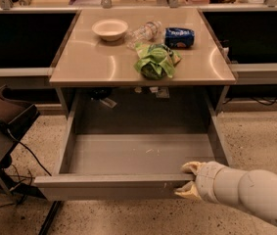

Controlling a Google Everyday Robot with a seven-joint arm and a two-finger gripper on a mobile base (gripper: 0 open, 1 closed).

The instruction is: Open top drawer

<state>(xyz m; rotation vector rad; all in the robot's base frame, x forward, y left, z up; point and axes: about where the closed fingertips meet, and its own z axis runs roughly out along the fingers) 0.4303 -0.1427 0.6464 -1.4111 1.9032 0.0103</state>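
The top drawer is a wide grey metal drawer under the beige table. It stands pulled far out toward me, with a few small items at the back inside and small pale scratch marks on its floor. My gripper is at the right end of the drawer's front panel. One pale finger lies over the panel's top edge on the inner side and the other lies against its outer face, so the gripper is clamped on the panel. My white arm comes in from the lower right.
On the tabletop are a white bowl, a clear plastic bottle, a blue can and a green bag. A dark chair and cables stand on the speckled floor at the left.
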